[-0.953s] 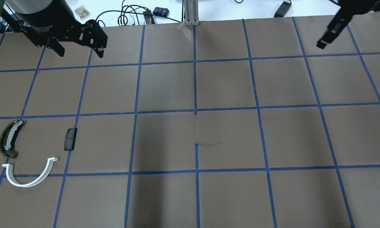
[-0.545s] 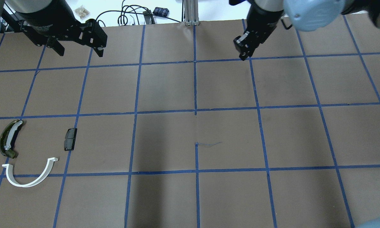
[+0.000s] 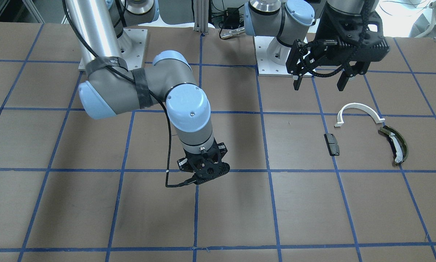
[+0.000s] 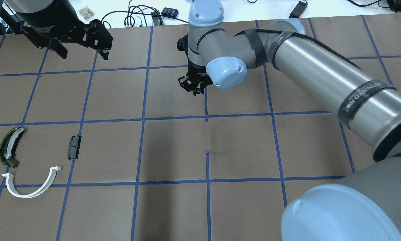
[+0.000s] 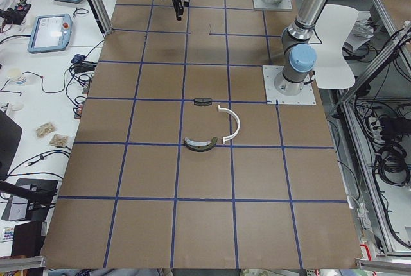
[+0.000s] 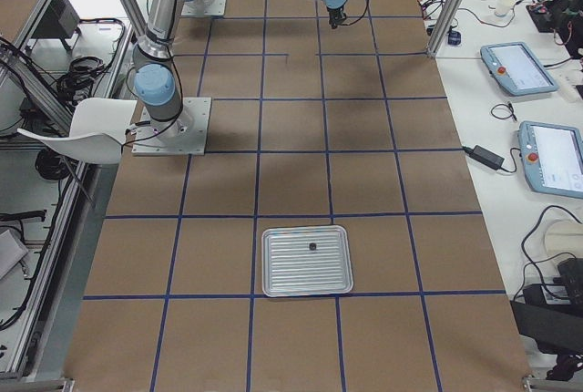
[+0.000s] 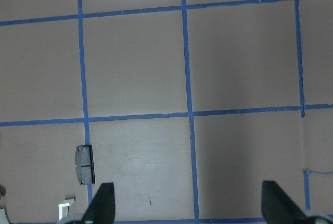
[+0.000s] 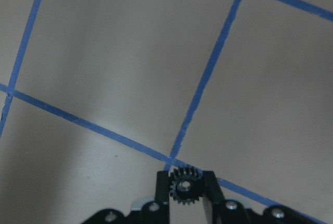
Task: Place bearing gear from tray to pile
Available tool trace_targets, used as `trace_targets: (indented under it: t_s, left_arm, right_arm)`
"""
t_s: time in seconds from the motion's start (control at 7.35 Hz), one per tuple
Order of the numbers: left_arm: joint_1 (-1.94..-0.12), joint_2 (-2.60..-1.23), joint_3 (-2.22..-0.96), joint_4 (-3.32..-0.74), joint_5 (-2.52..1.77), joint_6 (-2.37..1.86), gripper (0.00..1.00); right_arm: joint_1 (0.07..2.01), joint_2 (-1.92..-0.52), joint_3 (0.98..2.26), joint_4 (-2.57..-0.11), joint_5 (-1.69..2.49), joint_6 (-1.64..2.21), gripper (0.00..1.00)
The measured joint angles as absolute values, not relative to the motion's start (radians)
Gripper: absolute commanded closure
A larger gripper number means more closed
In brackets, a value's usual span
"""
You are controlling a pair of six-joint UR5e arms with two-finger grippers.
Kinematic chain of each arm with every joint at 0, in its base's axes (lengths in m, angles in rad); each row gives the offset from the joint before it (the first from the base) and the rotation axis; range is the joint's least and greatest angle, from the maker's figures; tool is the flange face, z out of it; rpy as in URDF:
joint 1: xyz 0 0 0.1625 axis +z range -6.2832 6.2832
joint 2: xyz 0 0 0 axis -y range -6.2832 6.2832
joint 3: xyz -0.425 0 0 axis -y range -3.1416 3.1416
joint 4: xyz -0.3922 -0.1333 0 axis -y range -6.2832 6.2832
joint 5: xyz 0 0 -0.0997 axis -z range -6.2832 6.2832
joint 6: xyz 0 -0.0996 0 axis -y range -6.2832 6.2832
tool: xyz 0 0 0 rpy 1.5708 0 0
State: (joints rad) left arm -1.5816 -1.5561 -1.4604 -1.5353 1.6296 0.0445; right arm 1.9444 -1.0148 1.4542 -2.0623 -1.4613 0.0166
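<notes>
My right gripper [image 8: 183,190] is shut on a small black toothed bearing gear [image 8: 183,186] and holds it above the table near the middle far grid line [image 4: 195,91]. The pile lies at the table's near left: a white half-ring arc [image 4: 26,195], an olive-green curved piece with a white strip [image 4: 8,147] and a dark grey oblong block [image 4: 74,147]. My left gripper [image 4: 85,55] is open and empty, high over the far left, well beyond the pile. The left wrist view shows the block [image 7: 85,164] below its spread fingers [image 7: 101,206].
A silver tray [image 6: 267,264] with one small dark part on it lies far off at the right end of the table, seen only in the exterior right view. My right arm [image 4: 320,72] stretches diagonally across the right half. Cables lie beyond the far edge.
My right arm has swept from the far right to the table's middle, carrying its gripper leftward. The left gripper and the pile have not moved.
</notes>
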Motion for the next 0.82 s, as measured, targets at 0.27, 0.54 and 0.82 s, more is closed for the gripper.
trace_targets:
  t_s: [0.27, 0.54, 0.82]
  left_arm:
    - [-1.582, -1.556, -1.459, -1.535, 1.629, 0.045, 0.00]
    - [-1.582, -1.555, -1.461, -1.535, 1.629, 0.048, 0.00]
    - [-1.582, -1.556, -1.462, -1.536, 1.630, 0.048, 0.00]
  right_arm:
    - [1.960, -1.000, 1.567, -2.236, -1.469, 0.032, 0.00]
    - [1.930, -1.064, 1.589, -2.216, -1.473, 0.022, 0.00]
    - [1.822, -1.185, 1.547, -2.002, -1.463, -0.065, 0.00]
